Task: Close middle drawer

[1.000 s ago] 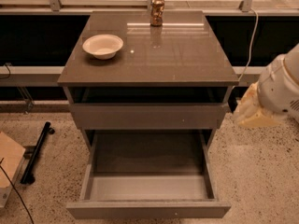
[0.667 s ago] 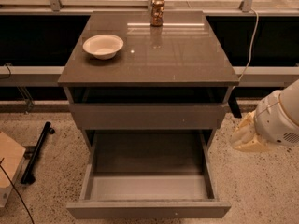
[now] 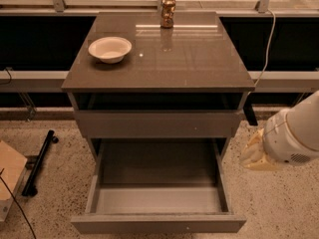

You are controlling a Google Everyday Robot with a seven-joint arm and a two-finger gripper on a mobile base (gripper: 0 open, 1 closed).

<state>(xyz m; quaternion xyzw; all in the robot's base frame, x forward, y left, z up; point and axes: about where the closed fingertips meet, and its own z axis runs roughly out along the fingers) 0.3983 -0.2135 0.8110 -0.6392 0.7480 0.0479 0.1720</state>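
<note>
The middle drawer [image 3: 158, 199] is pulled far out of the grey-brown cabinet, toward the bottom of the camera view. Its lighter grey floor is bare and its flat front panel [image 3: 159, 223] runs along the lower edge. Above it, another drawer front [image 3: 157, 124] stands slightly out under the cabinet top. My gripper [image 3: 254, 156], at the end of the white arm [image 3: 294, 133], hangs to the right of the open drawer. It is level with the drawer's right side wall and apart from it.
On the cabinet top [image 3: 189, 59] a white bowl [image 3: 109, 49] sits at the left and a can [image 3: 168, 11] stands at the back. A black bar [image 3: 40, 162] and a cardboard piece [image 3: 9, 169] lie on the speckled floor at the left. A cable [image 3: 269, 34] hangs at the right.
The arm has come down and slightly toward the camera on the right side, from beside the upper drawer to beside the open drawer. The drawers have not moved.
</note>
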